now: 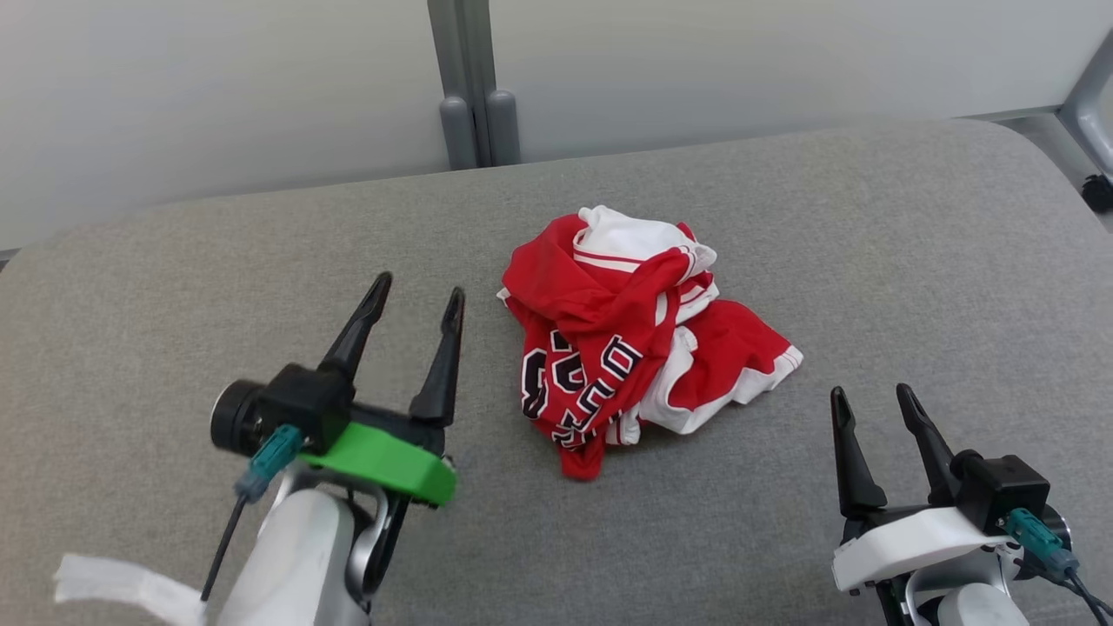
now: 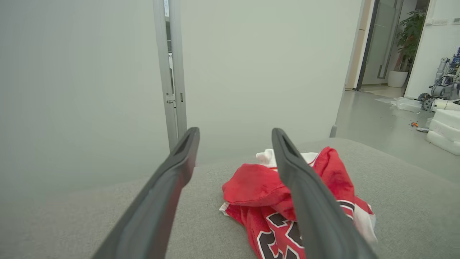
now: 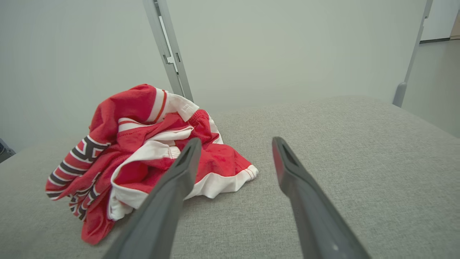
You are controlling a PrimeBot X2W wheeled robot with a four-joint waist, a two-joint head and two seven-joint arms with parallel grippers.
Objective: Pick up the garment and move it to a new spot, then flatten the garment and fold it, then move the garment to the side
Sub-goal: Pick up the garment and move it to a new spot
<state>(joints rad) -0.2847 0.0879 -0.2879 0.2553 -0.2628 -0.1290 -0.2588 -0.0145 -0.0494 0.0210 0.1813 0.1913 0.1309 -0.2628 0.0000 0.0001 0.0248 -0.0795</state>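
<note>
Two grippers sat nearest the robot, both well above the grey fabric-covered worktop (image 1: 217, 261) and both empty. The left gripper (image 1: 419, 289), carried on a bright green plastic mount (image 1: 383, 461), had its two long dark fingers spread apart and pointing away from the robot, just to the left of the cloth and not touching it. The right gripper (image 1: 870, 391), on a white plastic mount (image 1: 913, 539), likewise held its fingers apart, near the lower right corner of the cloth but clear of it. Between them and a little further out lay the crumpled red and white sports jersey (image 1: 626, 339), heaped in a loose mound near the middle of the worktop, with dark, white-edged lettering showing on its front folds and a white-trimmed hem spilling toward the right gripper. From the left wrist the jersey appeared partly behind the right-hand finger; from the right wrist it lay partly behind the left-hand finger, reaching into the gap between the fingers. Beyond the worktop's far edge stood a pale grey partition wall with a grey vertical post (image 1: 474, 96), and far off through an opening a potted green plant (image 2: 408, 36) was visible.
</note>
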